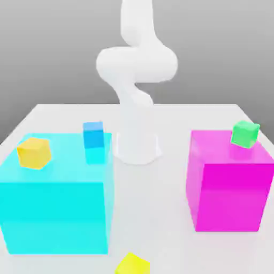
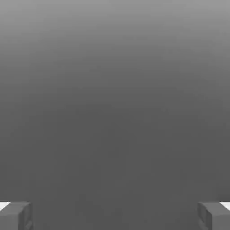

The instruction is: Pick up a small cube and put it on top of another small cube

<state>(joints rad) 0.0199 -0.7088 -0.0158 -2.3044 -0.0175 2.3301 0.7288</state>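
A white tabletop [image 1: 171,235] fills the lower part of the exterior view, its far edge meeting a plain grey backdrop [image 1: 48,48] that fades from lighter at the top to darker below. The white Panda arm [image 1: 134,80] rises from its round base [image 1: 136,152] at the back middle of the table and bends up out of the picture.

Two large blocks stand on the surface, well apart. On the exterior view's left is a big cyan block [image 1: 56,208]; on the exterior view's right, a big magenta block [image 1: 227,192]. The small cubes are scattered over them:
- an orange-yellow cube [image 1: 33,153] sits tilted on top of the cyan block, near its left edge;
- a blue cube [image 1: 93,135] stands at the cyan block's back right corner, nearest the base;
- a green cube [image 1: 245,134] rests tilted on the magenta block's back right corner;
- a yellow cube [image 1: 131,264] lies on the bare tabletop in front, between the two blocks.

In the hand view the gripper [image 2: 115,216] faces only the grey backdrop — its two grey fingertips [image 2: 15,216] stand at opposite edges, spread wide with nothing between them.
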